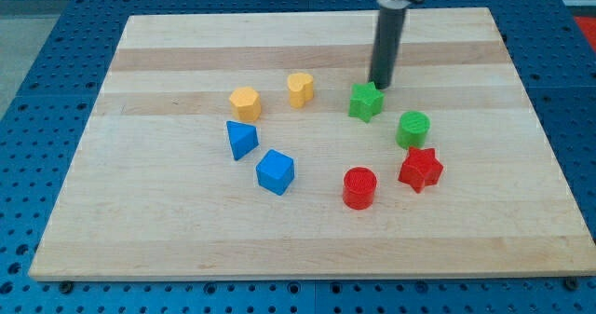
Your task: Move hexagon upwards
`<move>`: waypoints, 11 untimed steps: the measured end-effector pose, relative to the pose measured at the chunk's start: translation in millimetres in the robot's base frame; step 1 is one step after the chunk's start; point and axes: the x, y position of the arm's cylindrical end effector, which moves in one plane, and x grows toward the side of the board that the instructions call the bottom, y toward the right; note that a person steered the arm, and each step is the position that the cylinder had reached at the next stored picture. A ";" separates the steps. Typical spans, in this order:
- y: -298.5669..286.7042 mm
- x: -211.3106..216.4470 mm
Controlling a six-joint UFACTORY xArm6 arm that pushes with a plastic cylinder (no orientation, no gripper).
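Observation:
The yellow hexagon (245, 102) sits left of centre on the wooden board (168, 230). A yellow heart-like block (300, 88) is just to its right and slightly higher. My tip (379, 86) is at the view's upper right of centre, touching or just above the top right of the green star (366, 101). The tip is far to the right of the hexagon, with the yellow heart-like block between them.
A blue triangular block (241, 139) and a blue cube (276, 171) lie below the hexagon. A green cylinder (413, 129), a red star (420, 169) and a red cylinder (359, 187) lie at the lower right. A blue pegboard (37, 118) surrounds the board.

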 end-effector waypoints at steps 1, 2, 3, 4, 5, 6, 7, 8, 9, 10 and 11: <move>-28.8 19.7; -52.9 56.4; -101.4 74.4; -144.6 63.3; -158.4 20.1; -159.4 13.1; -160.3 29.7; -182.0 33.3; -225.7 11.2; -241.5 -30.4; -231.6 -16.2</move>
